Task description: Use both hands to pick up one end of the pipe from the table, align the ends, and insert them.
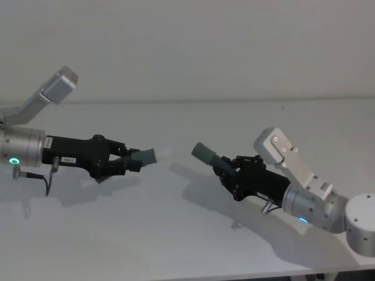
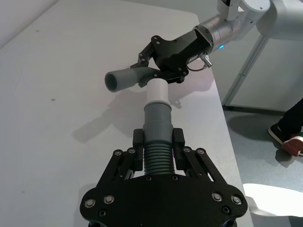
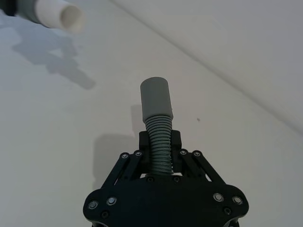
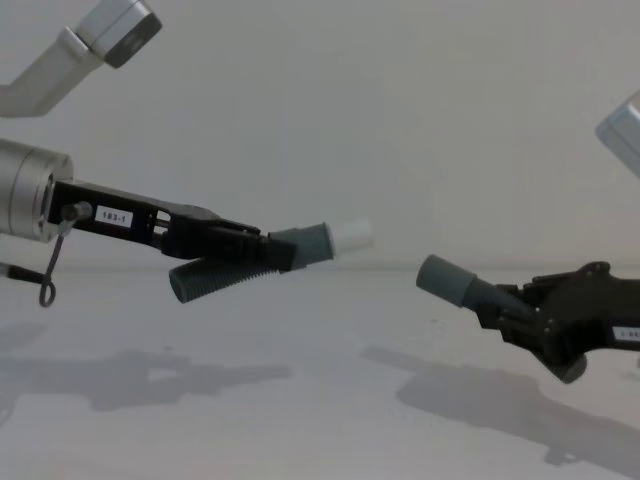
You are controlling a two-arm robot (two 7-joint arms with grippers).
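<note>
My left gripper (image 1: 130,159) sits at nine o'clock in the head view, fingers pinched on the ribbed part of the tipped piece (image 4: 300,247). Its white tip (image 4: 350,236) pokes toward two o'clock in the chest view, and the ribbed tail droops below my fingers. My right gripper (image 1: 227,171) comes in from four o'clock, clamped on the ribs of the socket piece (image 3: 157,126), with the open socket (image 1: 205,152) aimed up toward ten o'clock. Both pieces hang above the table (image 1: 176,234), their ends near but apart, the tip riding a little higher than the socket. The step in hand, as I judge it, is aligning. Both ends tilt upward, so their axes cross instead of sharing one line, and from my left wrist the socket lies across the tip's path rather than facing it. I should turn my right wrist until the socket mouth looks straight at the tip, level both, then close the gap slowly, since ribbed hose will likely flex under a skewed push. I see nothing between the ends. The loose cable (image 4: 50,270) by my left arm hangs at nine o'clock, well away.
</note>
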